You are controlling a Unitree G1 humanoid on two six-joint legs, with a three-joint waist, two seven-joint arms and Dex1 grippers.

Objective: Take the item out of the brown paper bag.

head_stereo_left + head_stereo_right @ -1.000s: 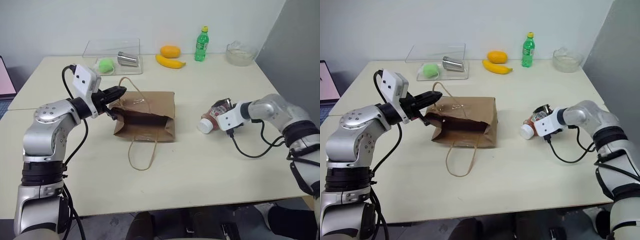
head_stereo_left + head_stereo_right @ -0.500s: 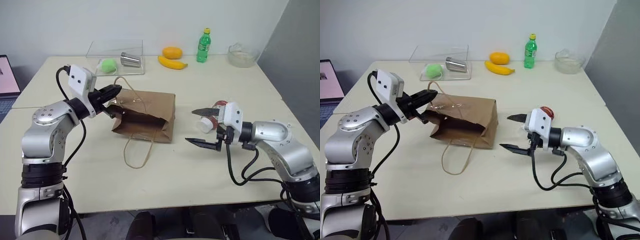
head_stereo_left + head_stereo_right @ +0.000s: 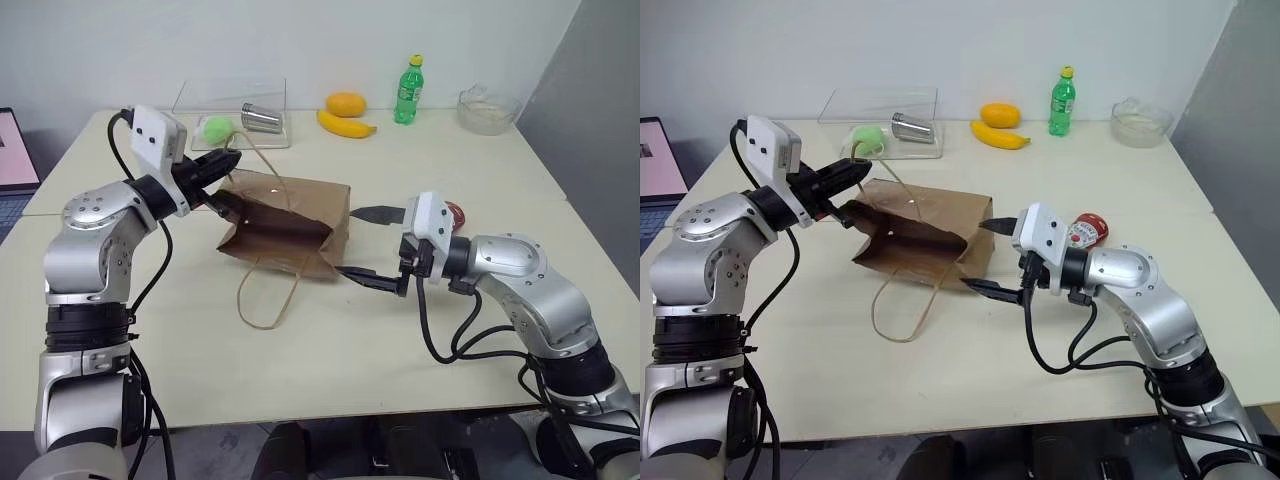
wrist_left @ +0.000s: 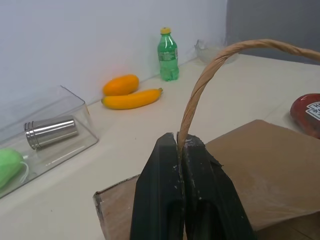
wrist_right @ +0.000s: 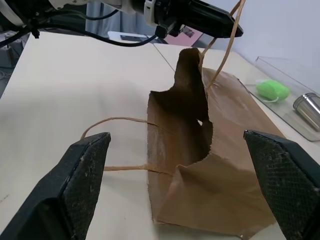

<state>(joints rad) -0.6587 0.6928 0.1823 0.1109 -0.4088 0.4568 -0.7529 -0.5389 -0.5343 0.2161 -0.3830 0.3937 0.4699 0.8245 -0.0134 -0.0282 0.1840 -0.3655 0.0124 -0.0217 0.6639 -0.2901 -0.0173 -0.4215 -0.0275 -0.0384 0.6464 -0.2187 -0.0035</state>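
The brown paper bag (image 3: 300, 212) lies on the table with its dark mouth facing me. My left gripper (image 3: 228, 160) is shut on the bag's upper cord handle (image 4: 210, 70) and holds that edge raised. The other handle loop (image 3: 262, 298) lies flat on the table in front of the bag. My right gripper (image 3: 352, 243) is open, level and pointing left, its fingers spread just off the bag's right end. The item, a red bottle (image 3: 1087, 228), lies on the table behind my right wrist, outside the bag.
Along the table's far edge stand a clear box (image 3: 230, 105) holding a steel cup (image 3: 260, 119) and a green object (image 3: 215, 128), a mango (image 3: 345, 103), a banana (image 3: 347, 124), a green soda bottle (image 3: 405, 90) and a glass bowl (image 3: 485, 108). A laptop (image 3: 15, 150) sits far left.
My right gripper left the red bottle, swung left and turned, and now stands open at the bag's right end. The bottle stays on the table. My left gripper keeps its hold on the handle.
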